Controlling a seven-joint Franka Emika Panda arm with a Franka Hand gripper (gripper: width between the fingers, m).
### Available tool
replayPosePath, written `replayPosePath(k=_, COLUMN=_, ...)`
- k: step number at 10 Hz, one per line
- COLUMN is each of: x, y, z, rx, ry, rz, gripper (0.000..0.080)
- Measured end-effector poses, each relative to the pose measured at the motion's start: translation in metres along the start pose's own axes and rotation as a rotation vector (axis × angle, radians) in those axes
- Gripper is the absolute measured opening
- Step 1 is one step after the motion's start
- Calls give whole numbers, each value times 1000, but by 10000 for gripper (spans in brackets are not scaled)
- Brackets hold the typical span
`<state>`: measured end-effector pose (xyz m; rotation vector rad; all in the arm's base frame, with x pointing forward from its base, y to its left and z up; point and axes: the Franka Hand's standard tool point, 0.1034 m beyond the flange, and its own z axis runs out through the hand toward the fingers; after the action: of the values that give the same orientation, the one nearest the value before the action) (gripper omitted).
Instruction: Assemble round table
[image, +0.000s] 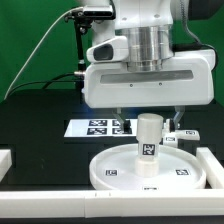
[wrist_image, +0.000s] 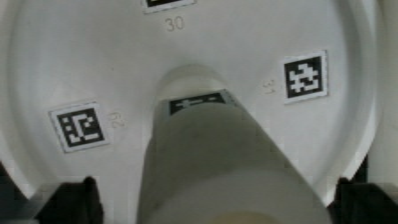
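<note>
The gripper (image: 150, 112) hangs over the disc (image: 105, 160), jaws spread wide and touching nothing — the upright leg (image: 149, 135) stands between them, flanked at its nine and three o'clock.

a robot lab: green backdrop (image: 30, 40), marker board (image: 98, 127).

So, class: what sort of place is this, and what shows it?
Probably a robotics lab bench: a green backdrop, a marker board on a black table, and a tagged white round tabletop with its leg under a robot arm.
</note>
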<state>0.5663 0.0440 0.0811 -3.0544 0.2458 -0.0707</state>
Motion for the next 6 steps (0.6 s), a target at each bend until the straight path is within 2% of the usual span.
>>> replayPosePath(k=1, x=0, y=0, z=0, rx=0, ry=0, rz=5, gripper=649)
replayPosePath(k=2, x=0, y=0, z=0, rx=0, ry=0, rz=41, gripper=530)
replayPosePath(k=3, x=0, y=1, z=0, rx=0, ry=0, rz=41, gripper=530)
replayPosePath(k=4, x=1, y=4, z=0, rx=-2, ry=1, rz=95, gripper=414)
replayPosePath(k=6, x=0, y=5, z=1, rx=-6, ry=0, rz=335, gripper=414)
